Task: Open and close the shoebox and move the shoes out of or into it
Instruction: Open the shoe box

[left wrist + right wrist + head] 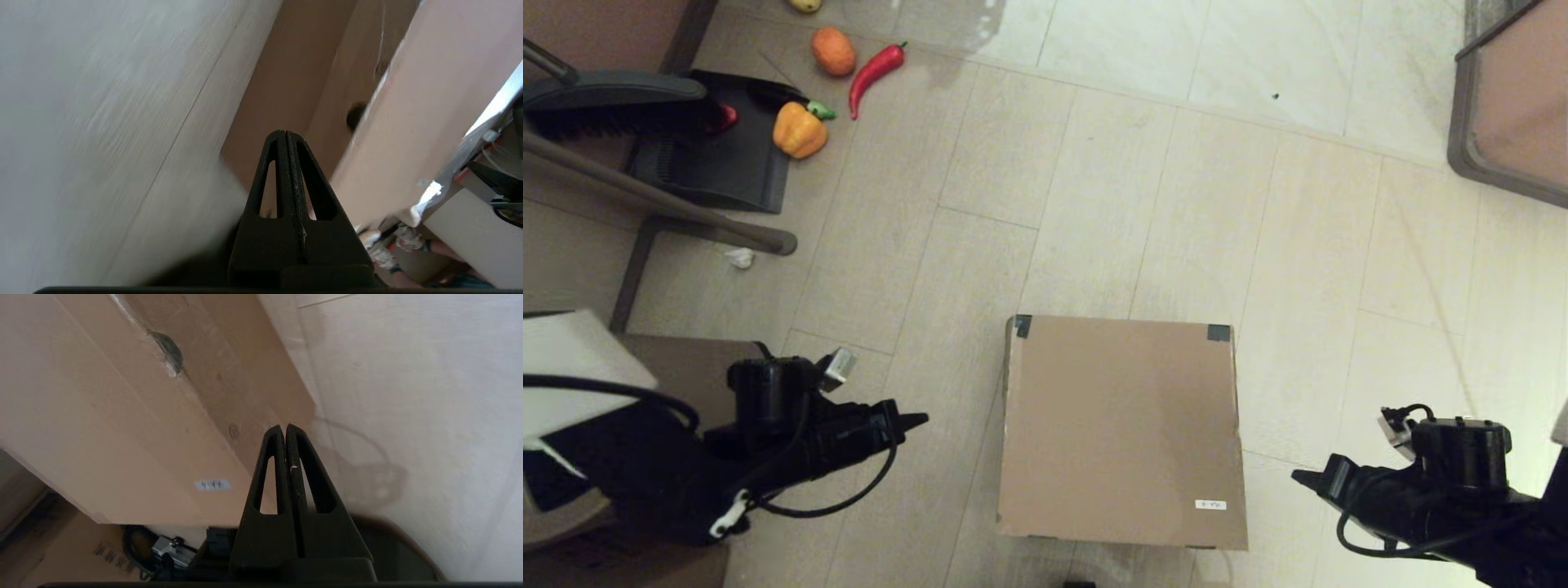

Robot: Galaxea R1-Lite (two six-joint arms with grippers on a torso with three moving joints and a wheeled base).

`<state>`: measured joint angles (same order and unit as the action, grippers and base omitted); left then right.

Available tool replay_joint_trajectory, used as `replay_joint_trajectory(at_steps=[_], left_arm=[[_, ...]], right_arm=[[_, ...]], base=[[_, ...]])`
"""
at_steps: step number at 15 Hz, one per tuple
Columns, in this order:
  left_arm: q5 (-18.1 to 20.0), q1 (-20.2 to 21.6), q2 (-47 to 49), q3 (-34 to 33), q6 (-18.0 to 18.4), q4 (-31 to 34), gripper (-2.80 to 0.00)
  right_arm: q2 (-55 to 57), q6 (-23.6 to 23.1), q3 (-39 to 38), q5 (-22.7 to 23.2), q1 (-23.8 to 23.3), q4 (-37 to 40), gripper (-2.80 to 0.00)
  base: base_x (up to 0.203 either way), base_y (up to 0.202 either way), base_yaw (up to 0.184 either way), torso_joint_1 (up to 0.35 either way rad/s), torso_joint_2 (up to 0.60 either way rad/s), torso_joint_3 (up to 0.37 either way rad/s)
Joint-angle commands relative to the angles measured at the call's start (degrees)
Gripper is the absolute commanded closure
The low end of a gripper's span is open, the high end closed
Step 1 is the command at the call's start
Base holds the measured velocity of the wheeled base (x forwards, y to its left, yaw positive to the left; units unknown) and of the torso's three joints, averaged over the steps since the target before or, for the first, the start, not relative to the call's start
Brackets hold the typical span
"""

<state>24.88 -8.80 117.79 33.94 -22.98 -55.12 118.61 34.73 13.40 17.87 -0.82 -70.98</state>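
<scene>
The shoebox (1123, 429) is a flat brown cardboard box on the tiled floor in front of me, its lid down, with black tape at the two far corners and a small white label (1210, 505) near the front right. No shoes show in any view. My left gripper (919, 420) hangs shut a little to the left of the box, fingertips pointing at its side (282, 90). My right gripper (1298, 476) hangs shut to the right of the box near its front corner, and the box lid (122, 449) fills much of that wrist view. Neither gripper touches the box.
A dark dustpan (715, 155) with a yellow pepper (799, 129), an orange (833, 51) and a red chilli (874, 73) lie at the far left. A chair leg (662, 204) slants there. Brown furniture (1515, 98) stands far right, another carton (686, 367) near left.
</scene>
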Motion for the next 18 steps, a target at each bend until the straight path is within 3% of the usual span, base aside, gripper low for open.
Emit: replay_joint_trajectory(at_steps=[1,4,8,12,18], left_arm=[[0.0,-2.2,6.3,3.5,-0.1,-1.6,0.00],[-1.0,-7.8,11.5,9.0,0.2,-2.2,0.00],[-11.4,-12.5,13.5,14.1,0.2,0.2,0.00],[-13.6,-13.1,15.6,16.6,0.1,1.5,0.00],[-13.5,-13.7,16.8,20.7,0.1,5.4,0.00]], right_arm=[[8.8,0.2,0.0,1.2,0.0,-6.5,0.00],[17.9,0.2,0.0,2.6,0.0,-15.4,0.00],[20.3,0.3,2.9,6.1,0.4,-16.7,0.00],[21.6,0.6,7.4,6.1,2.5,-16.7,0.00],[24.1,0.8,10.2,5.5,6.0,-16.7,0.00]], base=[[0.000,0.000,0.000,0.000,0.00,0.000],[0.000,0.000,0.000,0.000,0.00,0.000],[0.000,0.000,0.000,0.000,0.00,0.000],[0.000,0.000,0.000,0.000,0.00,0.000],[0.000,0.000,0.000,0.000,0.00,0.000]])
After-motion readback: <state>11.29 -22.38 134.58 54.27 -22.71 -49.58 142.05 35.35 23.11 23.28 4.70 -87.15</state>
